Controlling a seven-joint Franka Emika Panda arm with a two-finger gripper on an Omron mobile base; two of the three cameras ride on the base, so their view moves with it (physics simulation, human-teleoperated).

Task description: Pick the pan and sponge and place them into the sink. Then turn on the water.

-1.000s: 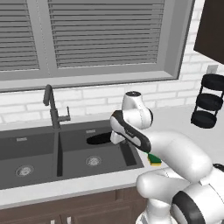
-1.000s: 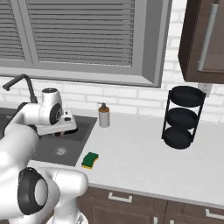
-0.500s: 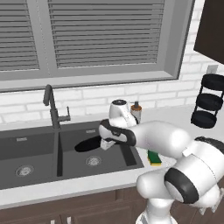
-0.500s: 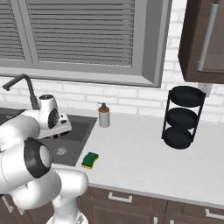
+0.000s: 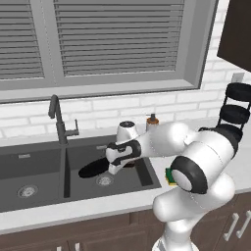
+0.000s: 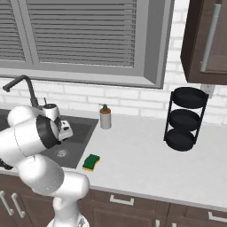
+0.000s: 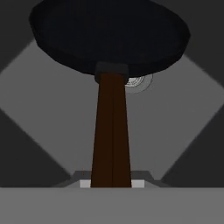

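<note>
With the fingertips themselves showing on either side of the handle in the hand view, the gripper [image 5: 113, 166] is clenched on the brown handle of the pan [image 5: 93, 169], which hangs above the right basin of the sink [image 5: 147, 180], its black disc covering part of the round drain [image 7: 139, 82]. Near the sink's right edge, the sponge [image 6: 91, 162] lies on the counter [image 6: 146, 168]; in the left base view the arm hides most of it.

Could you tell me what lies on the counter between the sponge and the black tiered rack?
In the right base view, the counter between the sponge and the black tiered rack is bare.
</note>
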